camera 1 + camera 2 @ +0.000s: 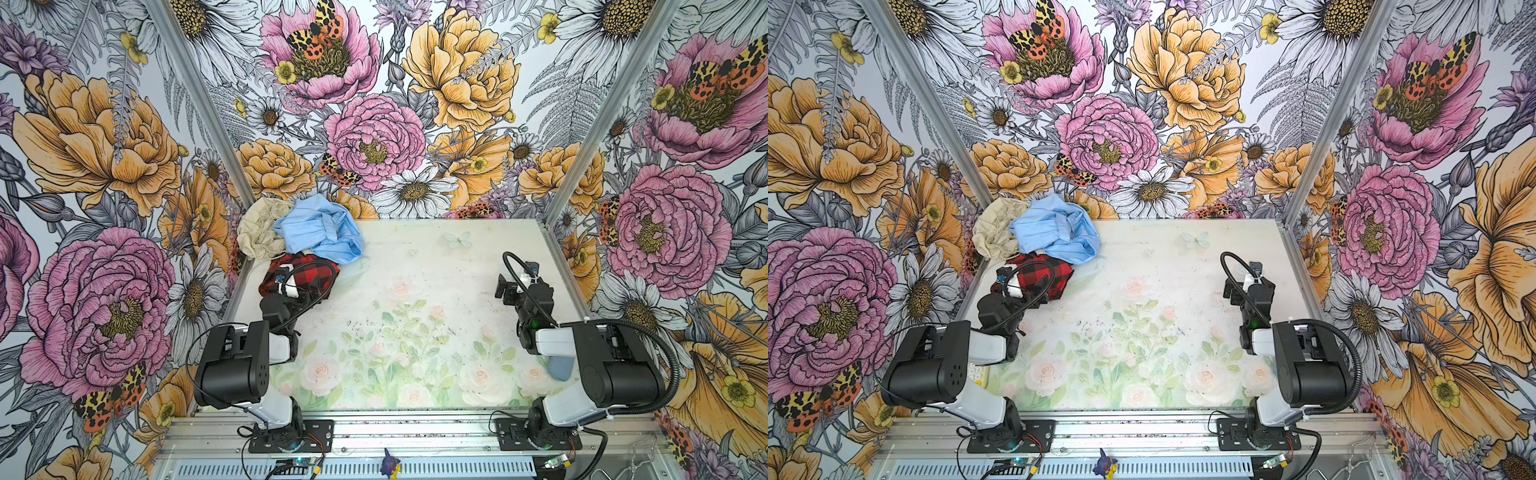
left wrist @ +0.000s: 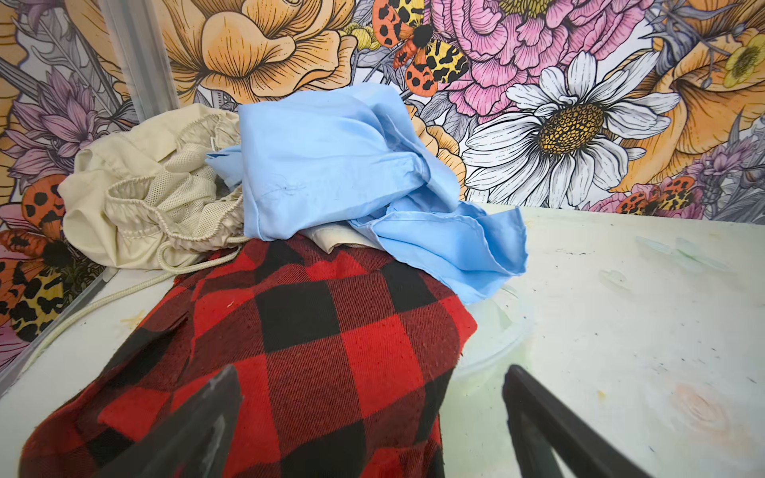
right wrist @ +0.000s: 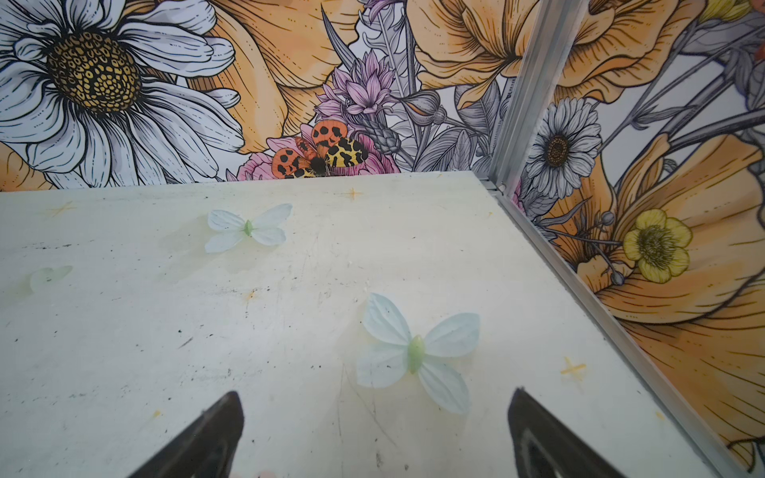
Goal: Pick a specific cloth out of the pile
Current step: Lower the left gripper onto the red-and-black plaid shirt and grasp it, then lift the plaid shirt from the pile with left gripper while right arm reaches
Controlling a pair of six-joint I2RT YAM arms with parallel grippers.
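Floral-walled table [image 1: 436, 266]: the pile [image 1: 320, 232] heaps at eleven o'clock, the cloth [image 2: 331, 331] on its six o'clock edge, partly beneath the left gripper [image 2: 372, 372], jaws spread and empty. The right gripper [image 3: 374, 397], also spread wide, idles well apart at three o'clock.

Three garments [image 1: 320, 228], two robot arms [image 1: 232, 365].

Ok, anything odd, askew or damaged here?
Nothing serious. The beige drawstring cloth has its cord trailing loose onto the table, and the light blue garment overlaps the red-and-black checked flannel.
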